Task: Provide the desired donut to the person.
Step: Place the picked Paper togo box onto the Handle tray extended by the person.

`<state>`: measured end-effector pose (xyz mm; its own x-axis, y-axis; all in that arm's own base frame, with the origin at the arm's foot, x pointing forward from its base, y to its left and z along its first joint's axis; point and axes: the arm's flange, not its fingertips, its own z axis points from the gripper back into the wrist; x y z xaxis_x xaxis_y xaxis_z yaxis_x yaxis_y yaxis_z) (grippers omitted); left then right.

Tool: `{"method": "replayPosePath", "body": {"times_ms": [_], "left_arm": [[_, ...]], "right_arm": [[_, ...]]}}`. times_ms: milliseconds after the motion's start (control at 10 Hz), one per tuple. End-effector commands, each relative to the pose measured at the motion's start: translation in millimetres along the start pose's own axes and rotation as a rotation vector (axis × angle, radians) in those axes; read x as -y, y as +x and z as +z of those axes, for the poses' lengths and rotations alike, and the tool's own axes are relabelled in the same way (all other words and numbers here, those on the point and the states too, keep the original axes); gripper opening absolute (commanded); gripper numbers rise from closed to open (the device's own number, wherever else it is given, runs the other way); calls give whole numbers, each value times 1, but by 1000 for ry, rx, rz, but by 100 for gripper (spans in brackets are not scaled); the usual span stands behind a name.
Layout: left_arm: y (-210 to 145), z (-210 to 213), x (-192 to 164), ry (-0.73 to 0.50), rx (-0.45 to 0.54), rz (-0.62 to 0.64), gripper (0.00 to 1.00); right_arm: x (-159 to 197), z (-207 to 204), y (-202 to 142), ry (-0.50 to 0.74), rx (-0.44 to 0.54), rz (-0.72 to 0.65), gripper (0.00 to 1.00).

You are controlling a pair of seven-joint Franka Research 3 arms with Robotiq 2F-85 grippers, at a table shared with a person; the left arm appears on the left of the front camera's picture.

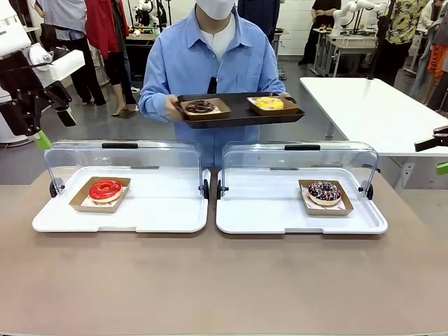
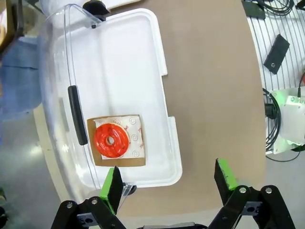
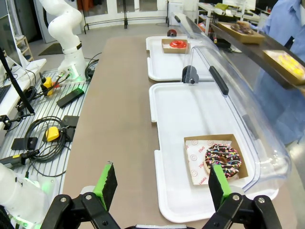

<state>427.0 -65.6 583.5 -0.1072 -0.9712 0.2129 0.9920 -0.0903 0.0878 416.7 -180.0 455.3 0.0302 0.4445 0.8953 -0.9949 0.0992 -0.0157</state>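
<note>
Person: standing at the far side of the table, light blue shirt over white tee, both hands gripping a dark tray at chest height.
Dark tray: held level above the far table edge, between the two display cases; carrying two donuts in cardboard boats.
Chocolate donut: on the left half of the dark tray, in its own brown boat.
Yellow donut: on the right half of the dark tray, in its own brown boat; seen too in the right wrist view.
Table: tan-brown top, bare in the near half.
Left display case: white base with clear lid tipped up and back, black handle along the top edge; on the left half of the table.
Red donut: glossy red ring in a cardboard boat, a little left of the centre of the left display case; seen from above in the left wrist view, near the black lid handle.
Right display case: same build, lid up, just right of the left case with a narrow gap between.
Sprinkled donut: dark icing with coloured sprinkles, in a cardboard boat at the right end of the right display case; close in the right wrist view.
Left gripper: jaws spread wide, nothing between the green pads; hanging above the near-left end of the left case.
Right gripper: jaws spread wide, holding nothing; hovering out past the right end of the right case, sprinkled donut just beyond one pad.
</note>
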Motion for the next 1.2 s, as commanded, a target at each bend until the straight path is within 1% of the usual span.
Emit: {"method": "replayPosePath", "body": {"times_ms": [0, 400, 500, 600, 800, 900, 1000, 1100], "left_arm": [[-3, 3, 1, -7, 9, 1, 100], [-1, 0, 0, -4, 1, 1, 100], [-18, 4, -2, 93, 118, -36, 100], [-33, 7, 1, 154, 253, -90, 100], [-68, 8, 11, 248, 463, -109, 100], [-92, 13, 18, 254, 578, -109, 100], [-116, 14, 20, 222, 677, -24, 100], [-137, 15, 21, 189, 743, 40, 100]], "right_arm": [[-1, 0, -1, 2, 8, 2, 100], [-1, 0, -1, 2, 8, 2, 100], [-1, 0, -1, 2, 8, 2, 100], [-1, 0, -1, 2, 8, 2, 100], [-1, 0, -1, 2, 8, 2, 100], [-1, 0, -1, 2, 8, 2, 100], [-1, 0, -1, 2, 8, 2, 100], [-1, 0, -1, 2, 8, 2, 100]]}}
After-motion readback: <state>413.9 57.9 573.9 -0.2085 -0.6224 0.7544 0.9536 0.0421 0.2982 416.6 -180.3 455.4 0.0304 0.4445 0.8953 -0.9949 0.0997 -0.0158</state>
